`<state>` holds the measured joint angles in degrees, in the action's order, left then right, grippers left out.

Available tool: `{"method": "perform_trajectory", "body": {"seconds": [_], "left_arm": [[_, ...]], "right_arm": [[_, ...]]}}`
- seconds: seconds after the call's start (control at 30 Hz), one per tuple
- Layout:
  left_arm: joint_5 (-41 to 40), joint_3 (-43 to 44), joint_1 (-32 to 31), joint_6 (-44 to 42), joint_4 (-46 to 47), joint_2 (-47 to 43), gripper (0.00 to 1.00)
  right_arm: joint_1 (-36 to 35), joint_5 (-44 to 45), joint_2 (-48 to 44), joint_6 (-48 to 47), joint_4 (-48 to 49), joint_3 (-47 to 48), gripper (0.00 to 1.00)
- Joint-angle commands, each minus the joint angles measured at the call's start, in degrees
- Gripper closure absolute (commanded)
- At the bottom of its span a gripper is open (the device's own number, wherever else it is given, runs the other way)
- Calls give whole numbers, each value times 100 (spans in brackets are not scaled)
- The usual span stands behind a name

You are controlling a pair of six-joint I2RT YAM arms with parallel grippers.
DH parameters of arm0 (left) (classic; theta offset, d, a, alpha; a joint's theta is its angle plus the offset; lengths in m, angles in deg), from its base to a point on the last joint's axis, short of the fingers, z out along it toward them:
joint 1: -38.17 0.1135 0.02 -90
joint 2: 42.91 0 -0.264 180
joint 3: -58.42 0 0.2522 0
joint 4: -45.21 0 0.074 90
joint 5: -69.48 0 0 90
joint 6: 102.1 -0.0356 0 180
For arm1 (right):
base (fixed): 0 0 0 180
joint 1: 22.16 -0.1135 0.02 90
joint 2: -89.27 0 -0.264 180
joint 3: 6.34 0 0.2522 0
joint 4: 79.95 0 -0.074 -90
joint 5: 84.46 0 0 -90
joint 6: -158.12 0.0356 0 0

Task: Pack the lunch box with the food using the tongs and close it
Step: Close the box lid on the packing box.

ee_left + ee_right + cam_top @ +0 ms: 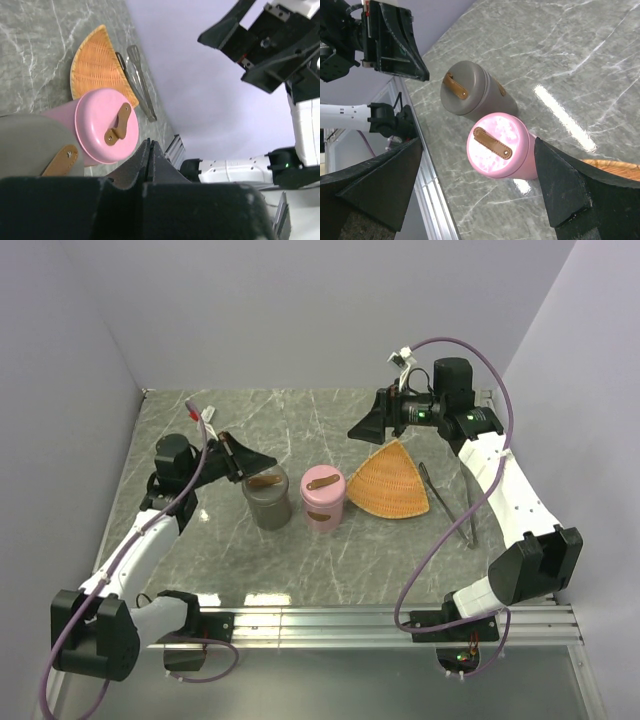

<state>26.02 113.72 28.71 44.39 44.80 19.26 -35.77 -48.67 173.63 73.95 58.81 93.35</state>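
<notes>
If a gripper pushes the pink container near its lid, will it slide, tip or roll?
The pink container stands upright and seems taller than wide, so a high push would probably tip it. Lying down, its round body would likely roll on the smooth table. Its glossy wall may be slippery to grip.

My count from the remote station, as I see it on the feeds.

- Lidded canisters: two, one grey canister [268,508] and one pink canister [323,508].
- Brown straps: two, one per lid, the grey lid's strap [265,482] and the pink lid's strap [322,484].
- Woven tray [392,483], orange, fan-shaped: one.
- Tongs [445,502], metal: one pair.
- Robot arms: two, left arm [140,540] and right arm [503,480].
- Counter [235,562], grey marble pattern: one.
</notes>
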Motion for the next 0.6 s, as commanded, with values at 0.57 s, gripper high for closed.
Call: {"method": "perform_trajectory", "body": {"seconds": [0.57], "left_arm": [[-1331,803,-259,65,-1316,1454,100]], "right_arm": [[25,43,-104,-125,6,90,0]]}}
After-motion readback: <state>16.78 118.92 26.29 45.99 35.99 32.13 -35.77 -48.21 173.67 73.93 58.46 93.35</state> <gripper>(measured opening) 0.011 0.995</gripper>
